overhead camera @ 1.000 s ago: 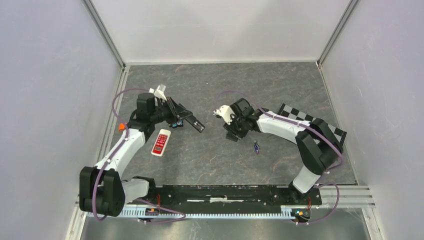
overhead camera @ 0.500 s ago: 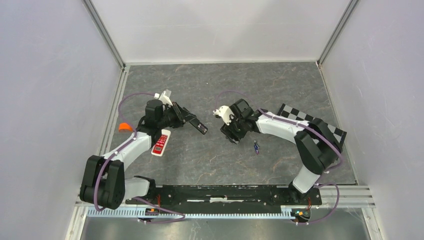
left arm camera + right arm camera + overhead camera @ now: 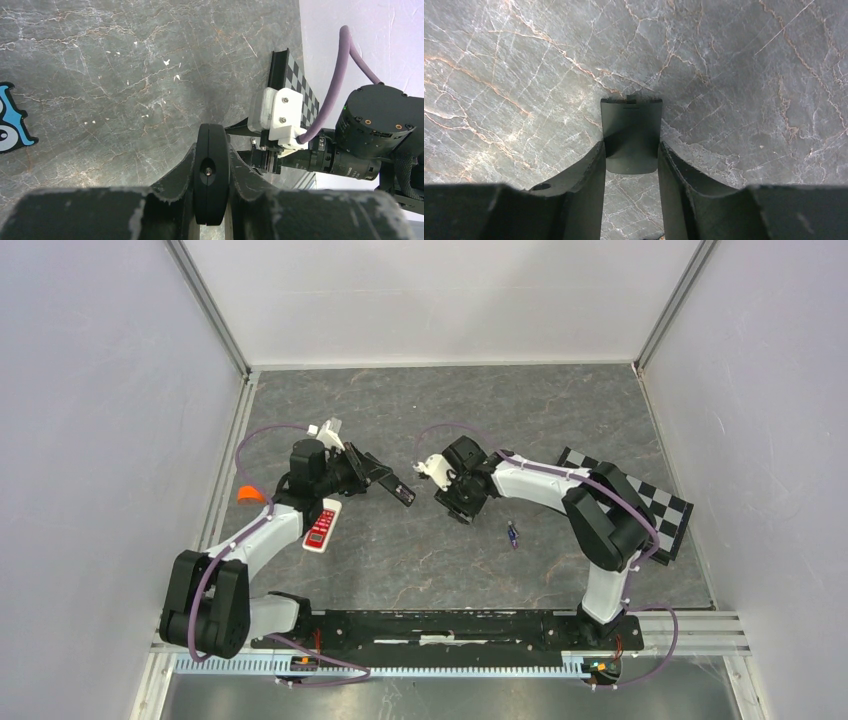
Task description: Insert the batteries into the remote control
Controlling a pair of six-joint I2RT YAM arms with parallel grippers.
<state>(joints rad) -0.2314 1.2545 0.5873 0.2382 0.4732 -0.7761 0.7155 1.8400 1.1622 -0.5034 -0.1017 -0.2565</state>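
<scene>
My left gripper (image 3: 372, 477) (image 3: 211, 156) is shut on a black remote control (image 3: 396, 488) (image 3: 211, 190), which the left wrist view shows end-on between the fingers. Opposite it, a short way to the right, my right gripper (image 3: 456, 510) (image 3: 631, 150) is shut on a dark flat battery cover (image 3: 631, 127), its fingers pressed against the cover's two sides above the table. One small purple battery (image 3: 512, 533) lies on the table just right of the right gripper. A second, dark battery shows beside it.
A red-and-white remote (image 3: 322, 524) lies under the left forearm. A checkerboard plate (image 3: 650, 502) (image 3: 295, 80) sits at the right, partly under the right arm. A blue sticker (image 3: 11, 125) is on the marble-patterned table (image 3: 420, 410). Walls enclose three sides.
The left arm swung a little to the right with the black remote. The right gripper moved left toward it, and the right arm's elbow shifted left over the checkerboard.
</scene>
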